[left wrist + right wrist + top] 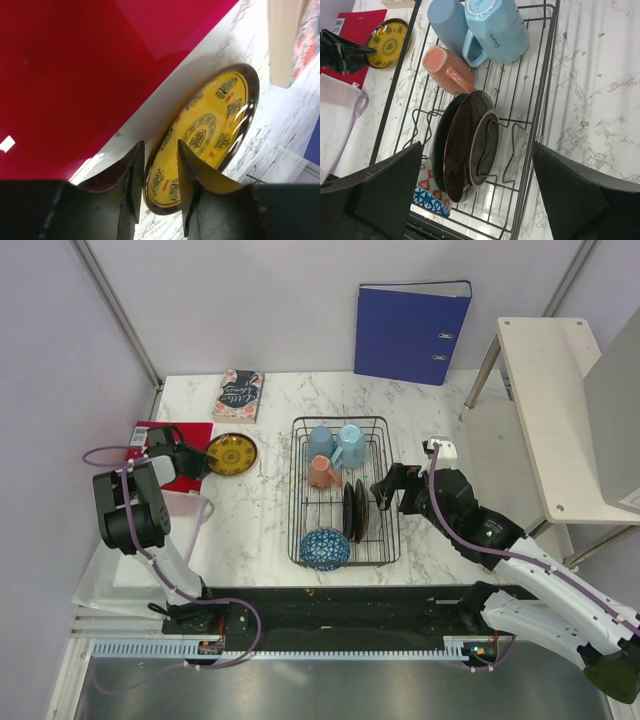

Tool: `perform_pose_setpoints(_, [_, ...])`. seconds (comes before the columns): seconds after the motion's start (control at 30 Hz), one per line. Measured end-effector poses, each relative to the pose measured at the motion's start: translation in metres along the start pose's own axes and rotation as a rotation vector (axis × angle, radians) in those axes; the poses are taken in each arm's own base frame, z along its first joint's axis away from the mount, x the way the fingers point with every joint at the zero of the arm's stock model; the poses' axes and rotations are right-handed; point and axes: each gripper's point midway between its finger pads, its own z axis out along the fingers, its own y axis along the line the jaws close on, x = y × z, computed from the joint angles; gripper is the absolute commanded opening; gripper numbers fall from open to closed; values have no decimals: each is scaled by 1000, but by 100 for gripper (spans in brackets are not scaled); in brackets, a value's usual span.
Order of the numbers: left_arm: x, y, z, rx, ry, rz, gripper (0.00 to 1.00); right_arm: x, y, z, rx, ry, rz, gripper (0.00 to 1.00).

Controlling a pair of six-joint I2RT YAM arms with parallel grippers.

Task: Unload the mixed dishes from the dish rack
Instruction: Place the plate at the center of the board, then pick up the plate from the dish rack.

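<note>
The dish rack (390,490) stands mid-table. It holds two blue mugs (497,27), a salmon-orange cup (445,67), dark shallow dishes (470,145) standing on edge, and a blue net-patterned bowl (325,548) at its near end. The yellow-and-red plate (231,454) lies on the marble to the left of the rack. My left gripper (160,146) is open, its fingers straddling the plate's (210,130) near rim with a gap on the left side. My right gripper (477,145) hangs wide open over the rack's right side, above the dark dishes, holding nothing.
A red board (185,445) lies beside the plate under the left arm. A book (238,395) and a blue binder (410,332) stand at the back. A white bag (180,510) lies at front left. A white side table (560,410) stands to the right.
</note>
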Motion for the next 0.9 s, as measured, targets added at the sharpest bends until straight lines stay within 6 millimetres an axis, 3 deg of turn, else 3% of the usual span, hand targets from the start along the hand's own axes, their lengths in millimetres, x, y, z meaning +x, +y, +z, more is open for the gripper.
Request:
perform_pose_setpoints(0.03, [3, 3, -1, -11, 9, -4, 46, 0, 1, 0, -4, -1, 1, 98])
perform_pose_setpoints(0.1, [10, 9, -4, -27, 28, -13, 47, 1, 0, 1, -5, -1, 1, 98])
perform_pose_setpoints(0.13, [10, 9, -7, -28, 26, -13, 59, 2, 0, 1, -4, 0, 0, 98])
perform_pose_setpoints(0.17, [11, 9, -11, -30, 24, -13, 61, 3, 0, 2, -4, 2, 0, 98])
perform_pose_setpoints(0.2, [12, 8, -15, -32, 25, -12, 84, 3, -1, 2, -2, 3, 0, 98])
perform_pose_setpoints(0.23, [13, 8, -20, -31, 24, -14, 99, 4, -1, 2, -1, 4, -1, 98])
perform_pose_setpoints(0.37, [14, 1, -42, -20, 4, -15, 99, 7, -3, 2, 1, 8, -2, 98])
perform_pose_setpoints(0.53, [6, -23, -75, 46, -50, 2, 99, 10, -5, 4, 11, 19, -11, 96])
perform_pose_setpoints(0.63, [7, -45, -107, 111, -104, 28, 99, 18, -9, 11, 39, 59, -43, 80])
perform_pose_setpoints(0.67, [11, -55, -120, 138, -127, 50, 99, 23, -12, 16, 57, 83, -56, 70])
perform_pose_setpoints(0.77, [35, -84, -151, 210, -161, 133, 99, 31, -16, 23, 92, 130, -94, 59])
perform_pose_setpoints(0.9, [85, -105, -185, 294, -158, 248, 99, 26, -16, 23, 142, 138, -137, 60])
